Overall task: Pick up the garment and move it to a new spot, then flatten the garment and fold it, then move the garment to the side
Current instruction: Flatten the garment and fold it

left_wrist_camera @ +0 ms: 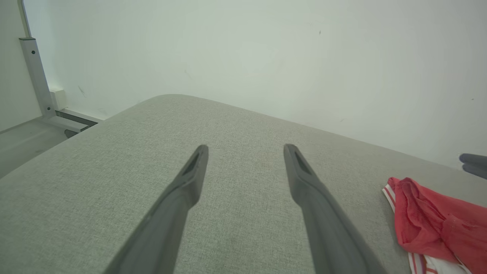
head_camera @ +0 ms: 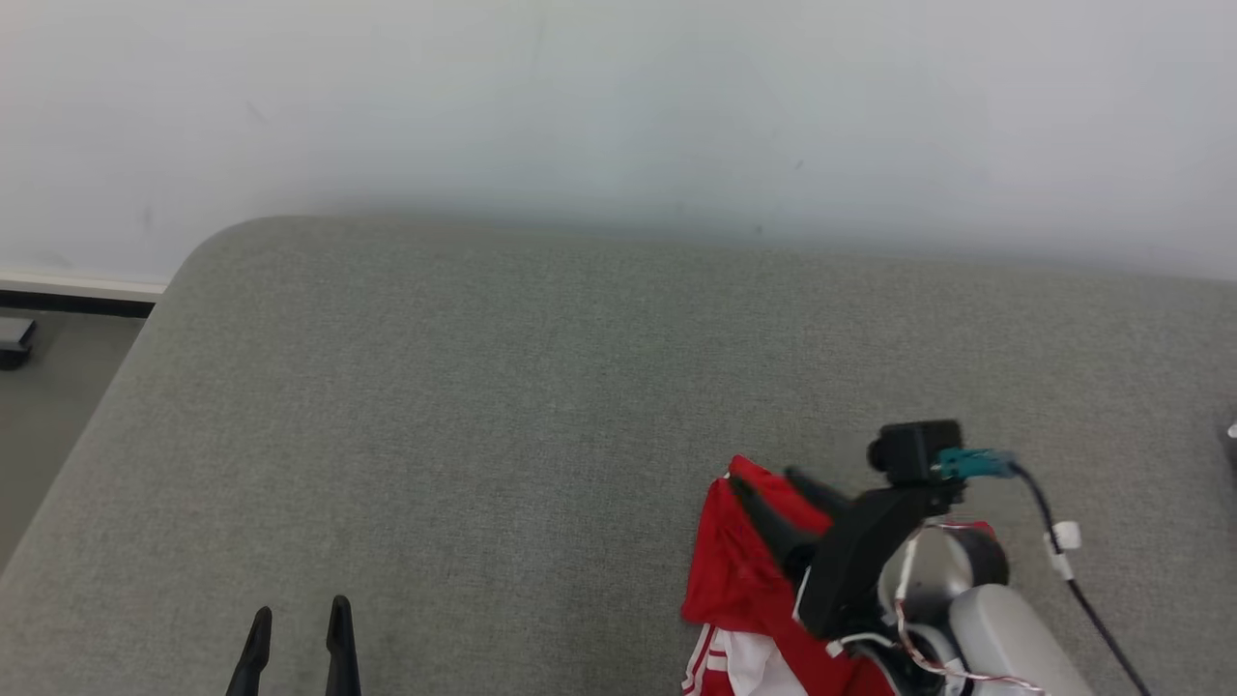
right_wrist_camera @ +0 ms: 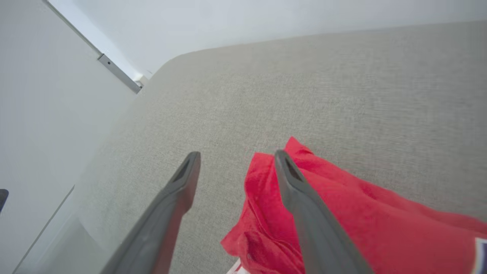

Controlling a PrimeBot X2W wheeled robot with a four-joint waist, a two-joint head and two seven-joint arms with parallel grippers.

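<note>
Gaping right gripper [right_wrist_camera: 236, 154] above garment [right_wrist_camera: 342, 213]

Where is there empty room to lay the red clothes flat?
The grey cushion is bare from the left gripper across to the red garment, and back to the wall. Crowded: near right, where the right gripper hangs over the garment.

Dark tapered tool fingers [left_wrist_camera: 182, 190]; pale forearm [head_camera: 1015, 633]; black cable [head_camera: 1102, 626]
</note>
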